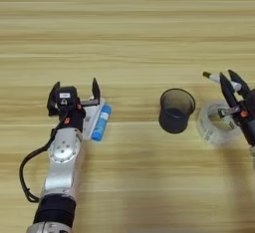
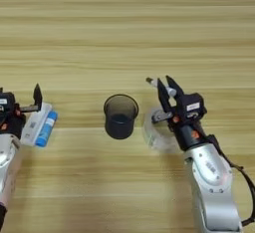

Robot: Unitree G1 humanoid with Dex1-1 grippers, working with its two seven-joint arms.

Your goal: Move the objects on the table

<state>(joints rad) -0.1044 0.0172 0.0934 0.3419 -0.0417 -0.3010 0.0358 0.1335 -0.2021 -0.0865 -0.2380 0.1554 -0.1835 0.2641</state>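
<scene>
The tape ring lies flat on the surface beside the dark cup — light, stiff, slick; grip across its wall. Right pincer shut above it — left pincer spread, idle.

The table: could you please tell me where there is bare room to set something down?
The table is bare beyond everything, and between the blue-and-white items and the dark cup. It is crowded where cup, tape ring and right gripper cluster.
</scene>
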